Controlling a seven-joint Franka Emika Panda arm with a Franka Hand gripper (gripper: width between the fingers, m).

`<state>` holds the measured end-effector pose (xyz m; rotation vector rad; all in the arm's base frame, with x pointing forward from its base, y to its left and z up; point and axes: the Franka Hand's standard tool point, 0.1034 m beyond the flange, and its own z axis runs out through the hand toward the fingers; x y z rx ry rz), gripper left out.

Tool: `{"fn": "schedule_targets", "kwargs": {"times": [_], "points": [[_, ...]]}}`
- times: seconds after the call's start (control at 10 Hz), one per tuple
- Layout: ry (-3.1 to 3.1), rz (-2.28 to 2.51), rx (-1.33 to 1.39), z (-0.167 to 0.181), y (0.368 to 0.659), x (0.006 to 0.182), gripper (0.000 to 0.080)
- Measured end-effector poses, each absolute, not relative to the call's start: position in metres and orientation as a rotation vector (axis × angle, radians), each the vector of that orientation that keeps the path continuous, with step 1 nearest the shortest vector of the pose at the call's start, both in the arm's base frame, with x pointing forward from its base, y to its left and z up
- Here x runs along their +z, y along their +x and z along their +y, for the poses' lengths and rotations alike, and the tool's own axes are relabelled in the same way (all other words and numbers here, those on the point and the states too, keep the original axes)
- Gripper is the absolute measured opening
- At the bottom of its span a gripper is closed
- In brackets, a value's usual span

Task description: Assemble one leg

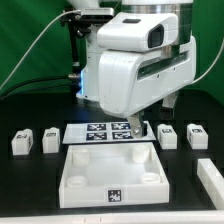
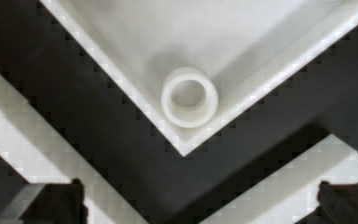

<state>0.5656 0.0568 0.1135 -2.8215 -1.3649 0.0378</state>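
Observation:
Several small white legs with marker tags stand on the black table in the exterior view: two at its left (image 1: 22,142) (image 1: 50,140) and two at its right (image 1: 168,137) (image 1: 197,135). The large white square panel (image 1: 72,170) lies at the front centre. My gripper (image 1: 150,118) hangs above the panel's near right corner, open and empty, touching no leg. In the wrist view the open gripper (image 2: 197,205) is over a panel corner (image 2: 247,40) with its round socket (image 2: 190,98); the dark fingertips (image 2: 51,200) stand wide apart with nothing between them.
The marker board (image 1: 100,131) lies flat behind the panel, partly under the arm. Another white part (image 1: 212,178) shows at the exterior view's right edge. Cables and a green backdrop are behind the arm.

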Motion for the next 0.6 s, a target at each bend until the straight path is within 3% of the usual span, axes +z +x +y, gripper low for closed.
{"fn": "schedule_targets", "kwargs": {"times": [0.6], "points": [[-2.79, -1.426, 0.039, 0.0567, 0.565, 0.1131, 0.065]]}}
